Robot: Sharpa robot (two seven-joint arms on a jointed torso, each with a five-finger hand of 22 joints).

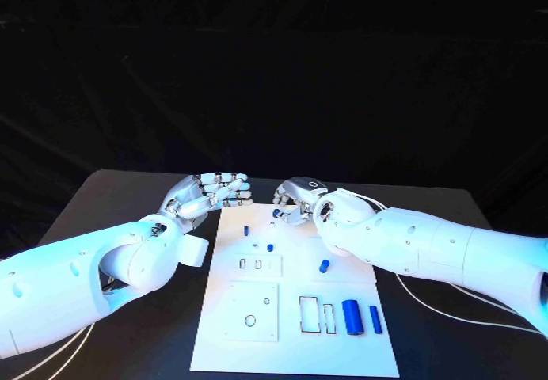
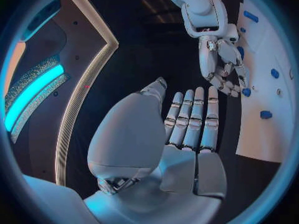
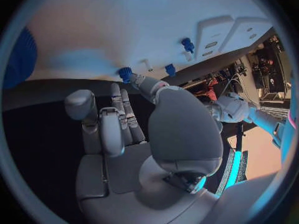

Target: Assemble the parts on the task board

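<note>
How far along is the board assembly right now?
Early. A few small pegs stand in the task board. The right hand is opening beside a blue part at the far edge; the left hand is free. Two cylinders and a capsule lie loose.

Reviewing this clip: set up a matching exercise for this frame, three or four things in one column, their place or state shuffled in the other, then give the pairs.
Things:
1. left robot hand
2. right robot hand
3. two blue cylinders
4. task board

Places or states:
A. lying side by side on the board's near right part
B. fingertips at a small blue part on the board's far edge
C. white plate in the middle of the black table
D. holds nothing, beside the board's far left corner

Pairs: 1-D, 2-B, 3-A, 4-C
</note>
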